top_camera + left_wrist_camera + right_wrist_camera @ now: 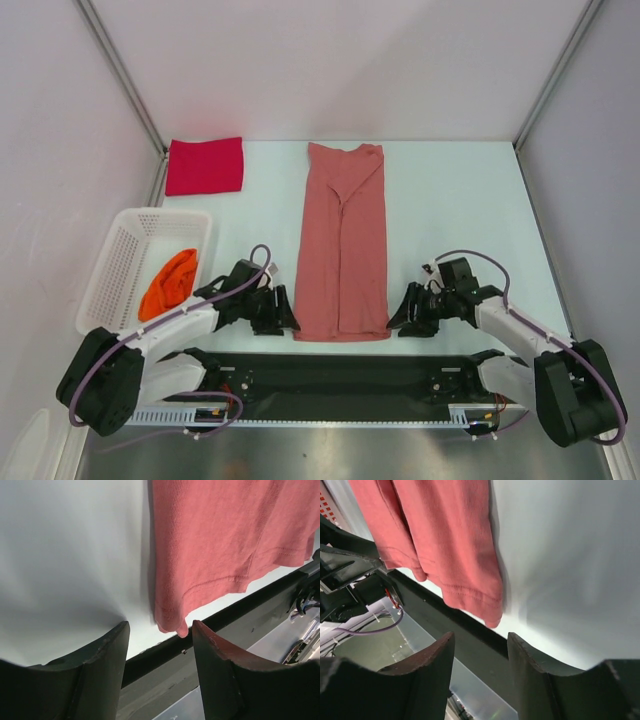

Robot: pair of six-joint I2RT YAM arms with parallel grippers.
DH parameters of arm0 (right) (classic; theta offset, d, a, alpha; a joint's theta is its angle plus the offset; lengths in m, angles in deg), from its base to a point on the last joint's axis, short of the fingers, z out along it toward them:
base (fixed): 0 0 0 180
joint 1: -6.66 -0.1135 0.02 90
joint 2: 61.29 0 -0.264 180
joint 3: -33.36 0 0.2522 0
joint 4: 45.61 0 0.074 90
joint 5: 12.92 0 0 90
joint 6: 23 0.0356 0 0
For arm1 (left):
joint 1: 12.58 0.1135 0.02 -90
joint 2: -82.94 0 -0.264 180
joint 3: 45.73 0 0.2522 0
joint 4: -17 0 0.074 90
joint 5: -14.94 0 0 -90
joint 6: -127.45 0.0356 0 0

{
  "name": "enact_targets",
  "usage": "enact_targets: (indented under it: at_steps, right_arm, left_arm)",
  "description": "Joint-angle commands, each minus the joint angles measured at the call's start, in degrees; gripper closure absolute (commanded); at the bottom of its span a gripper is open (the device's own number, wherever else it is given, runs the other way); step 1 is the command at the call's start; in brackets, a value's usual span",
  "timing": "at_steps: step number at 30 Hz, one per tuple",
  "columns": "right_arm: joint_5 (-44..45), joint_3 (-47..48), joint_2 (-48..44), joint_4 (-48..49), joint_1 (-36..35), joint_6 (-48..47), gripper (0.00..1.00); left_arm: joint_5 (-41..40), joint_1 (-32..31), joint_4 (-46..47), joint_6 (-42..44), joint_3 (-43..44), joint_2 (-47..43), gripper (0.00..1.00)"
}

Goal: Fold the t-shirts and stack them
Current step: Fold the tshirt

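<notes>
Left gripper and right gripper: fingers part open, holding nothing. Pink shirt hem corners lie just ahead of the fingertips. Risk: pinching the top layer only, so the fold slides apart.

Long t-shirt lies between left pincer and right pincer; folded t-shirt behind basket holding crumpled t-shirt.

There are three t-shirts: one pink t-shirt along the middle of the table, one red t-shirt at its far left corner, and one orange t-shirt (crumpled) inside the one basket by the left edge. Two grippers, the left gripper and the right gripper, are near the near edge.
</notes>
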Motion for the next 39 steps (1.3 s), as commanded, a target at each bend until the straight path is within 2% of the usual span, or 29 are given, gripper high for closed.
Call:
enact_targets:
  at_steps: [1, 7, 14, 21, 23, 24, 25, 26, 29, 31, 35, 39]
  right_arm:
    - [-0.5, 0.4, 2.0, 4.6, -0.2, -1.5, 0.49]
    - [-0.3, 0.0, 6.8, 8.0, -0.3, -2.1, 0.51]
    - [-2.3, -0.4, 10.5, 13.2, -1.0, -1.4, 0.54]
    - [-3.1, -1.1, 14.9, 15.3, -2.3, -1.7, 0.61]
    - [-3.6, -1.1, 15.6, 15.7, -2.4, -1.5, 0.70]
    - [-4.1, -0.5, 15.4, 15.6, -2.4, -1.4, 0.73]
    - [-4.1, -0.1, 15.4, 15.5, -2.5, -1.2, 0.76]
    - [-4.6, 0.4, 14.9, 14.8, -2.4, -1.1, 0.84]
    - [-4.3, 4.7, 13.0, 12.3, -2.4, -1.2, 1.00]
    - [-3.5, 7.5, 12.3, 11.1, -1.8, -0.7, 1.00]
    - [-2.7, 19.2, 15.3, 8.1, 1.3, -0.2, 1.00]
    - [-3.6, 31.4, 27.2, 4.4, 3.8, -2.1, 1.00]
  left_arm:
    - [-2.3, -0.6, 2.2, -0.9, -1.1, 0.5, 0.40]
    - [-2.5, -0.6, 3.5, 0.2, -1.0, 3.2, 0.39]
    - [-2.6, -0.6, 3.9, 1.7, 0.4, 6.3, 0.44]
    - [-0.5, -0.5, 4.2, 2.8, 0.4, 9.3, 0.58]
    - [1.0, -0.6, 4.6, 3.1, 0.4, 9.9, 0.65]
    - [2.5, -0.6, 5.0, 3.2, 0.8, 10.0, 0.73]
    - [2.5, -0.6, 5.4, 3.1, 1.1, 10.0, 0.76]
    - [3.9, -0.7, 5.7, 3.0, 1.7, 9.9, 0.85]
    - [5.2, -0.8, 6.0, 2.3, 6.0, 9.5, 1.00]
    - [4.9, -0.8, 5.7, 1.9, 11.1, 10.0, 1.00]
    - [2.8, -0.7, 3.7, 1.3, 22.5, 16.1, 1.00]
    - [0.4, 0.7, 0.8, 2.0, 36.5, 24.6, 1.00]
